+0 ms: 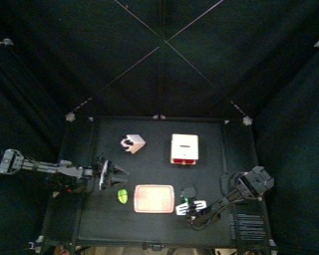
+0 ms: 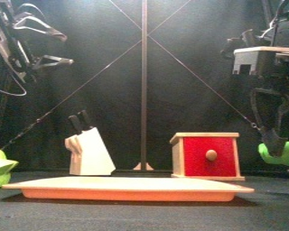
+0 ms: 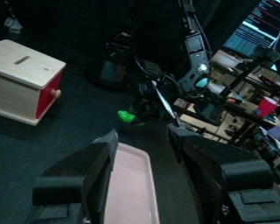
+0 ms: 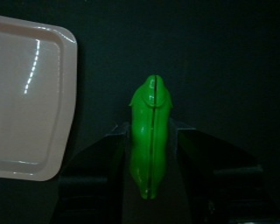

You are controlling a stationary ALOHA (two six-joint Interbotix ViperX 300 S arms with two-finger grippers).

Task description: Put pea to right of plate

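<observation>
My right gripper (image 4: 149, 179) is shut on a green pea pod (image 4: 149, 131), just beyond the right edge of the pink plate (image 4: 25, 87). In the top view the pea (image 1: 183, 209) is at the plate's (image 1: 153, 198) right front corner. In the front view the pea (image 2: 277, 152) hangs a little above the table, right of the plate (image 2: 135, 189). My left gripper (image 3: 143, 157) is open and empty in the air to the left of and behind the plate. It also shows in the top view (image 1: 117, 177).
A red-fronted wooden box (image 1: 185, 148) and a knife block (image 1: 131, 144) stand behind the plate. A second green object (image 1: 124, 195) lies just left of the plate, also in the front view (image 2: 0, 167). Beyond the curtain the left wrist view shows monitors and clutter.
</observation>
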